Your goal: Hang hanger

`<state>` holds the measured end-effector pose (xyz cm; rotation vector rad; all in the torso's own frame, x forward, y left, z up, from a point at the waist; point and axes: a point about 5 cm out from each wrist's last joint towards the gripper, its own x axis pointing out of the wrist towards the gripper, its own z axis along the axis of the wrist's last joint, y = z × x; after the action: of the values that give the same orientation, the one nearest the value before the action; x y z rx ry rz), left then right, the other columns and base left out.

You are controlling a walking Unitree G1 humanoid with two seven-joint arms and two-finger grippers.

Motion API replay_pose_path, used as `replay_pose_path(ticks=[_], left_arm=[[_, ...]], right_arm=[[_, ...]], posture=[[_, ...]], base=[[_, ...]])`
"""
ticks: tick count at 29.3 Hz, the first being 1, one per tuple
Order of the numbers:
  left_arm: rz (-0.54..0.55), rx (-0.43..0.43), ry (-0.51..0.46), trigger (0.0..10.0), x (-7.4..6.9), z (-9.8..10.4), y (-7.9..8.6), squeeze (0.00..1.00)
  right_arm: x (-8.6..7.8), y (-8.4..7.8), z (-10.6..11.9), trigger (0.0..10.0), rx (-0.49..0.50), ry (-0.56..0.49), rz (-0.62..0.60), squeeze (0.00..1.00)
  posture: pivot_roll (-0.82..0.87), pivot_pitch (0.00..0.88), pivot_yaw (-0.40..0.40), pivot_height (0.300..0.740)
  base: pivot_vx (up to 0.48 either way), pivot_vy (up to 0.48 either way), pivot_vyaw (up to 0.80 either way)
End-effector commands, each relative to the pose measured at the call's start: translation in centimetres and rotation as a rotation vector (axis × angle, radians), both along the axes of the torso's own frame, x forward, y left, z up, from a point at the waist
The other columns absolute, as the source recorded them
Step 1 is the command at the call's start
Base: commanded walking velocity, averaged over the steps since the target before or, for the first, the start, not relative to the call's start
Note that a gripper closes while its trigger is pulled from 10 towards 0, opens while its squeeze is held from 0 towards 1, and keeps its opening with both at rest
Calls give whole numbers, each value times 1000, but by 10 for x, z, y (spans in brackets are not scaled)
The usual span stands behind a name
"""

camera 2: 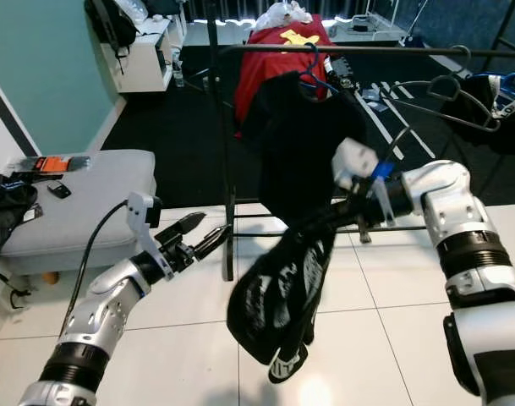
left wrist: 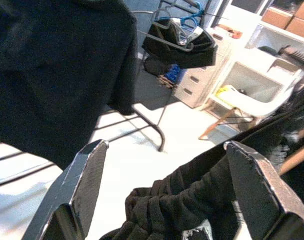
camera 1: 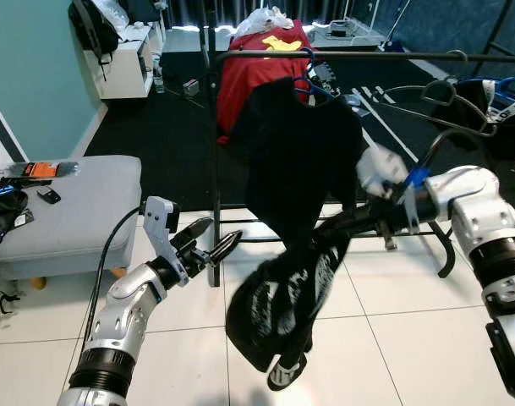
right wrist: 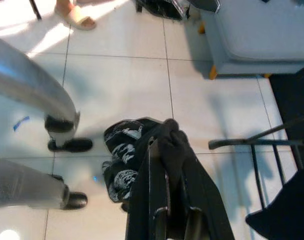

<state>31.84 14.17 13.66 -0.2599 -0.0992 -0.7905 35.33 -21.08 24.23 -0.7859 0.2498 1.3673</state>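
Dangling nearest the camera, a black printed garment (camera 1: 278,313) droops from the right gripper (camera 1: 342,227), whose fingers are clamped tight on a bunched fold of it; the wrist view shows cloth pinched between them, but I cannot make out a hanger inside that bundle. The left gripper (camera 1: 208,245) hovers just beside the cloth with its fingers spread and nothing in them. Beyond both stands the clothes rail (camera 1: 367,56), with a black shirt (camera 1: 299,156) already on a blue hanger (camera 1: 306,80) near its left end, and an empty wire hanger (camera 1: 447,100) toward the right end. My worry: the pinched fold could slip, dropping the garment onto the tiled floor (camera 1: 409,338). Lifting it toward the rail could also snag the hung shirt and tug its hanger off.
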Motion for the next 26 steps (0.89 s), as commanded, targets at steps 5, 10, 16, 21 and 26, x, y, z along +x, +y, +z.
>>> replay_pose_path(ticks=[5,10,16,21,26], left_arm=[[-133,109,28,10000,-13,-13,0,0],[-93,117,27,10000,-5,-12,5,0],[-88,113,49,10000,0,-13,-3,0],[-75,89,66,10000,5,-14,-15,0],[-92,101,52,10000,5,-14,-20,0]], right_arm=[[15,14,23,0,-26,-331,-32,0],[10,22,20,0,-75,-370,79,0],[4,35,8,0,-89,-379,223,0],[6,49,8,0,-30,-432,246,0],[8,55,11,0,-6,-458,240,0]], posture=[[-77,61,4,740],[-76,62,-7,740],[-84,65,-11,740],[-80,58,-21,740],[-87,56,-16,740]], base=[[0,0,0],[0,0,0],[0,0,0],[0,0,0],[0,0,0]])
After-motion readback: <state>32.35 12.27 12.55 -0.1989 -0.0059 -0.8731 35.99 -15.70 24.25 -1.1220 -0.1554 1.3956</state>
